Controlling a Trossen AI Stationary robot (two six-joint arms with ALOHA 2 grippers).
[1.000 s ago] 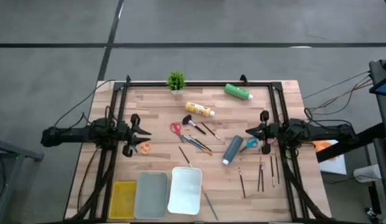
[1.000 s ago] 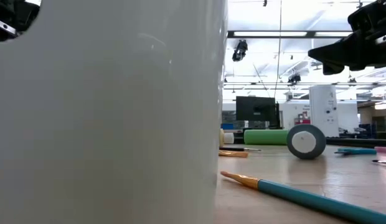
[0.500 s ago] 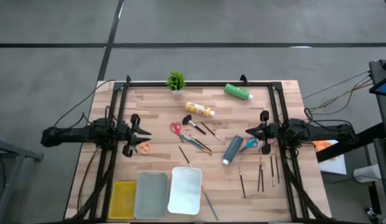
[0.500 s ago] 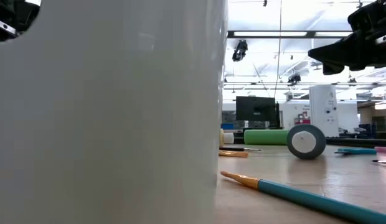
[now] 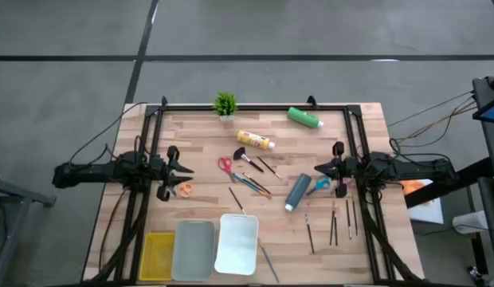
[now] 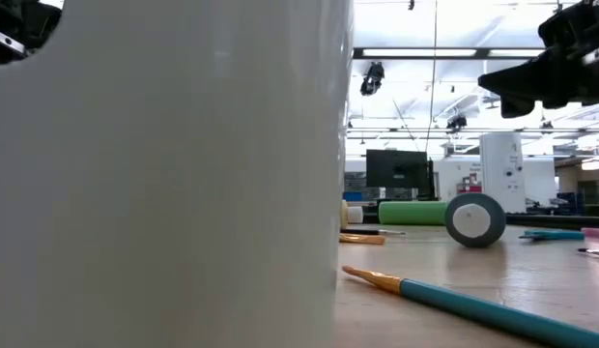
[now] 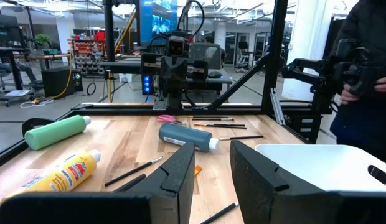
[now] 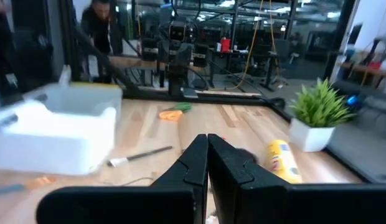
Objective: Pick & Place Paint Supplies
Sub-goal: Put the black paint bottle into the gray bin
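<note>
The paint supplies lie loose on the wooden table: a green bottle, a yellow bottle, a grey-blue bottle, red scissors, orange scissors, blue scissors and thin brushes in the middle. More brushes lie near the right side. My left gripper hangs level over the left side, open and holding nothing. My right gripper hangs level over the right side, shut and holding nothing.
A yellow tray, a grey tray and a white tray stand side by side at the near edge. A potted plant stands at the far edge. The white tray's wall fills the left of the low view. A person stands beyond the table.
</note>
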